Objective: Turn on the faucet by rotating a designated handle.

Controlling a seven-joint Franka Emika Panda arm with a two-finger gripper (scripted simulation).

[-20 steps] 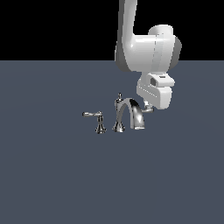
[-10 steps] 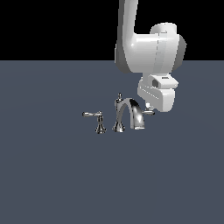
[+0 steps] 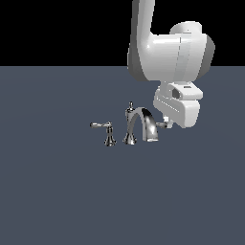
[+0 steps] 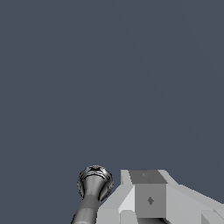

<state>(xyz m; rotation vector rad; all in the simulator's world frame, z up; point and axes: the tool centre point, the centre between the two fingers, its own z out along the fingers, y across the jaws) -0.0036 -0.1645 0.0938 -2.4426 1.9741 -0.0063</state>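
A flat, dark slate-grey floor (image 3: pixel 57 191) fills the lower part of the exterior view and runs back to a straight horizon, above which everything is plain black. The surface is uniform, without marks or seams; in the wrist view it fills nearly the whole picture.

The chrome faucet (image 3: pixel 139 125) stands on this floor near the middle of the exterior view. Its arched spout curves toward the exterior view's right, with a small finial on top. To the exterior view's left, apart from the spout, stands a larger lever (image 3: pixel 106 131) on a flared pedestal. The handle (image 3: pixel 161 125) sits on the other side, just beside the spout and partly hidden by the arm's white hand.

The arm (image 3: pixel 167 52) comes down from the top of the picture, and its gripper (image 3: pixel 166 121) is low at the handle. Whether the fingers are apart or together cannot be told. In the wrist view a chrome stem with a rounded, flared end (image 4: pixel 95 181) lies just beside a pale grey finger block (image 4: pixel 148 197).
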